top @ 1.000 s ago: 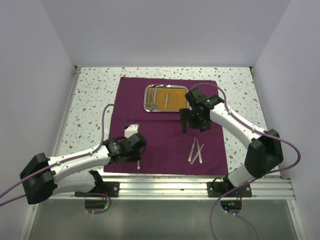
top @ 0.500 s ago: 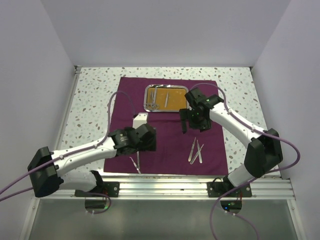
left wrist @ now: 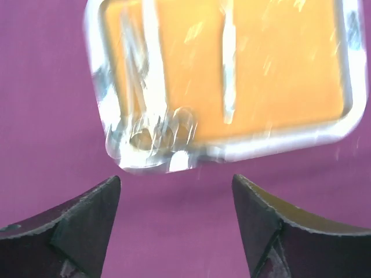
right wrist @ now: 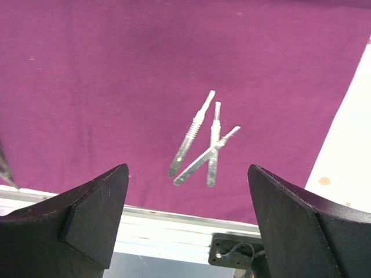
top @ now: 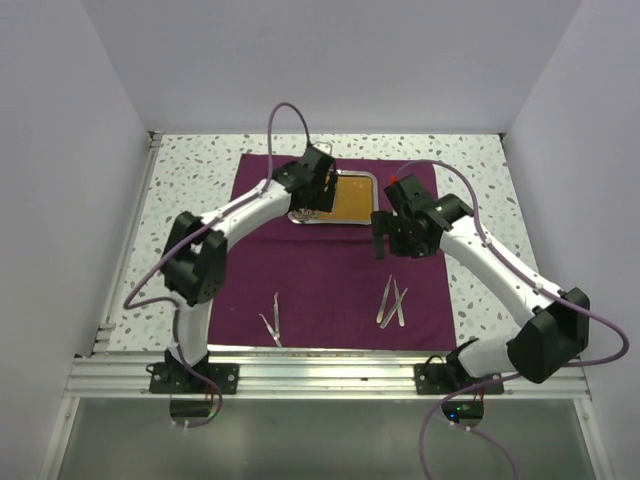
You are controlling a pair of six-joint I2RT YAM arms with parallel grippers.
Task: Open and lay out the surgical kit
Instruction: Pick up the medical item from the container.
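Observation:
The dark purple cloth lies spread flat. At its far edge sits the steel tray with its orange liner. My left gripper hovers open over the tray's left end. In the left wrist view its jaws stand wide apart over bare cloth, just short of the tray rim; blurred ring-handled instruments and a thin tool lie inside. My right gripper hangs open and empty above mid-cloth. Three silver handles lie crossed on the cloth. Thin tweezers rest near the front left.
A speckled tabletop surrounds the cloth, with white walls on three sides. The metal rail with the arm bases runs along the near edge. Purple cables loop above both arms.
My left gripper opened. That arm then swung to the back, over the tray. The right arm shifted slightly.

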